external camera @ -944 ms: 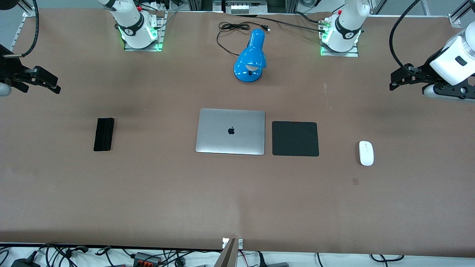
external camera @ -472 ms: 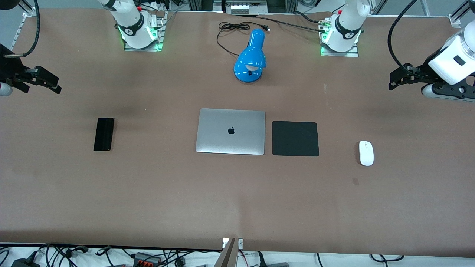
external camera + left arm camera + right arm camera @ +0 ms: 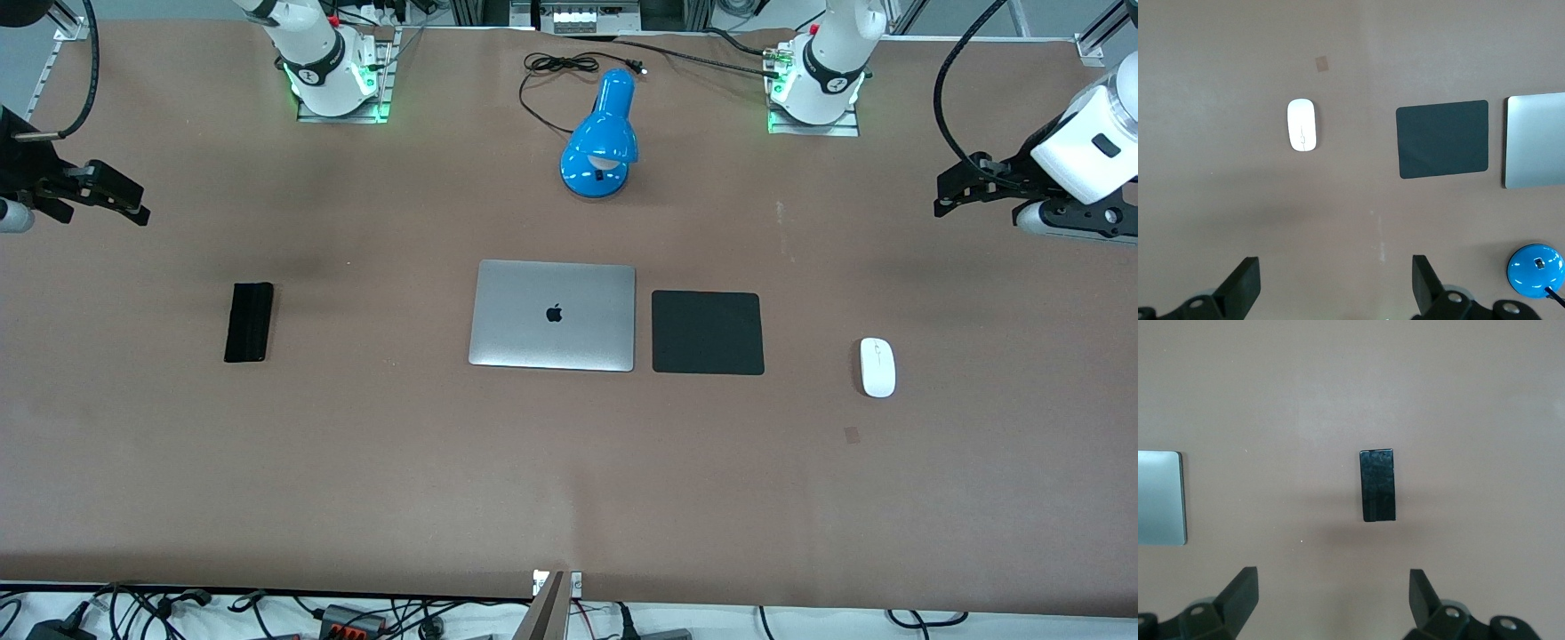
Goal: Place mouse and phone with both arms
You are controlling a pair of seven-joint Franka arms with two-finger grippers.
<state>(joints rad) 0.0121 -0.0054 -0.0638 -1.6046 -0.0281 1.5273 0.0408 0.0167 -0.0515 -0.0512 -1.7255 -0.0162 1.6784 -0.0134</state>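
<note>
Front view: both grippers spread, empty, high over table ends; left gripper (image 3: 944,188) over mouse (image 3: 877,366), right gripper (image 3: 133,203) over phone (image 3: 248,322). Reaching stage, probably; next, descend and grasp.

Bare tabletop (image 3: 569,480) rings the mouse (image 3: 877,366) and the phone (image 3: 248,322). At the mouse's nine o'clock lies the mouse pad (image 3: 708,332), well apart; the laptop (image 3: 552,315) at the phone's three o'clock.

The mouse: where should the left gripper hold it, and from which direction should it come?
Probably from straight above, fingers closing across the narrow sides at the middle of the mouse. It lies flat and alone on the table, and its low rounded top gives no other hold. The left gripper is open.
</note>
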